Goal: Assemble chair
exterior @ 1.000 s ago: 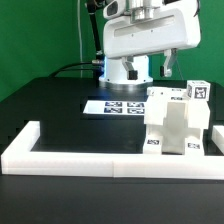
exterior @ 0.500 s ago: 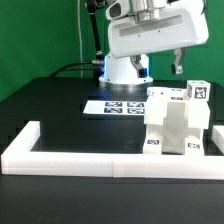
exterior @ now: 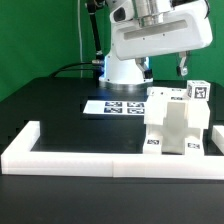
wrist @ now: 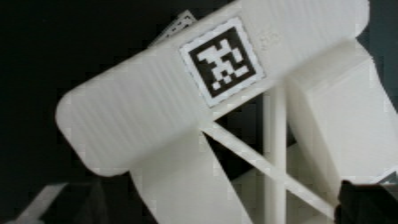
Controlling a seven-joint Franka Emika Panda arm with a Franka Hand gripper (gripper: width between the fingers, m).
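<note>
So the chair [exterior: 178, 122] is the anchor here: a blocky white build sitting upright on the black table [exterior: 50, 110], close to the corner of the low white border wall [exterior: 70, 153], which runs along its front and the exterior view's right side. The marker board [exterior: 118, 106] lies flat just behind it, robot base beyond that. The gripper [exterior: 166, 66] hangs above the chair with nothing in it, fingers look apart. Wrist view is filled by a tagged white slab [wrist: 196, 95] on thin ribs
</note>
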